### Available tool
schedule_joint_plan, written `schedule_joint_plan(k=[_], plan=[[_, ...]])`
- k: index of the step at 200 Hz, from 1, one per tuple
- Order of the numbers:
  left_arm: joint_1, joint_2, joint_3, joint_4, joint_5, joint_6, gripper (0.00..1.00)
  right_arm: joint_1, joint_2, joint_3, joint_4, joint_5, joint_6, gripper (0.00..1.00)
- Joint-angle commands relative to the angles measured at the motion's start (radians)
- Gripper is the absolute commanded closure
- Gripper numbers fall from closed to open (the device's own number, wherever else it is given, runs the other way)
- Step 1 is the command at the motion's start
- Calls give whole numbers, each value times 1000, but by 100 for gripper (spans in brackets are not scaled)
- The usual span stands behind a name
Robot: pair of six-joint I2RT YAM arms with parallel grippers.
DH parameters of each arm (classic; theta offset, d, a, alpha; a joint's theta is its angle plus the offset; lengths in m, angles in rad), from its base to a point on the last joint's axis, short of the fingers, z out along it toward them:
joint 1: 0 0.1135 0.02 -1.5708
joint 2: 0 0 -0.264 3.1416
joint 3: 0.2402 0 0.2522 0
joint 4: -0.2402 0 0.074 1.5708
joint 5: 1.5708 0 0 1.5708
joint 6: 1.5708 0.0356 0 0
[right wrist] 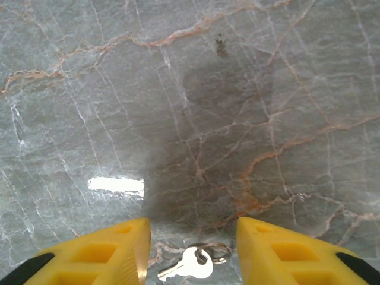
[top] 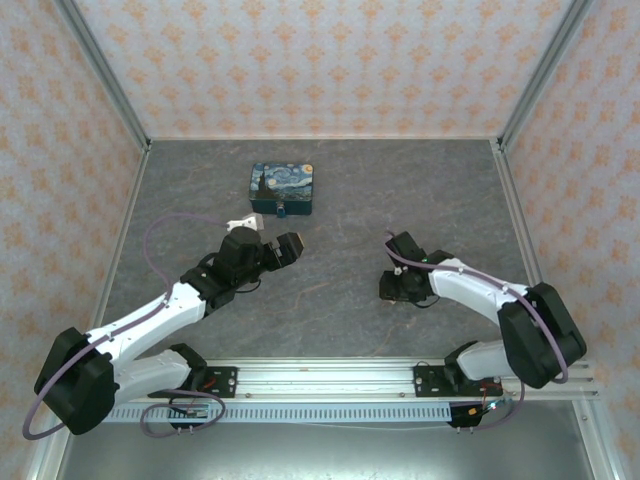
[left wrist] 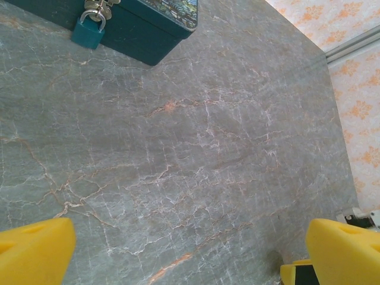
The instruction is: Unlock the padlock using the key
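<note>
At the far middle of the grey, marble-patterned table (top: 340,250) sits a rectangular tin (top: 281,185) with a blue-and-yellow painted lid. The padlock (top: 282,211) hangs on the tin's near side. In the left wrist view it is a small dark teal body with a thin metal loop, hooked through a silvery clasp (left wrist: 98,7) on the tin's front wall. Its body rests against that wall, right at the table surface.

The left gripper (top: 268,240) is stretched forward from its base and hovers just short of the tin, roughly in front of the padlock. Its yellow fingers (left wrist: 35,249) stand wide apart at the two lower corners of the wrist picture, with bare table between them. They hold nothing and touch nothing.

On the right side of the table, well apart from the tin, the right gripper (top: 398,288) points straight down at the surface. Its wrist camera shows the key (right wrist: 187,266), small and silver-coloured, lying flat on the table with a thin ring (right wrist: 218,252) through its head. The key lies between the two yellow fingers (right wrist: 285,249), which straddle it. A narrow strip of table shows on either side of it, so the fingers are parted and not clamped on it. Whether their tips rest on the table cannot be told. The gripper casts a dark shadow on the surface ahead of it, and a bright patch of reflected light lies to the left.
</note>
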Motion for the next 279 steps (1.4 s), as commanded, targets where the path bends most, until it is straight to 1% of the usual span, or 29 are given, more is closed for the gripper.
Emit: schedule_joint_plan(k=[1,55,125,164,202,230,247,279], plan=[[-9,-1,26,-8,-27,9,0,9,27,27,12,18,-28,58],[-9,3,37,-34,-36,25,0,20,46,19,-19,-2,-11,61],[-9,5,48,-56,-47,31,0,23,-19,-16,-86,-12,9,65],[-9,5,52,-65,-55,35,0,24,-44,-40,-90,-23,23,68],[-9,4,56,-74,-59,39,0,25,-30,-42,-74,-41,23,72],[-9,1,59,-82,-66,40,0,26,-22,-31,-75,-27,19,72],[-9,-2,59,-89,-70,42,0,40,-34,-2,-97,6,9,72],[-9,-9,59,-99,-78,45,0,59,-42,41,-126,53,-16,67]])
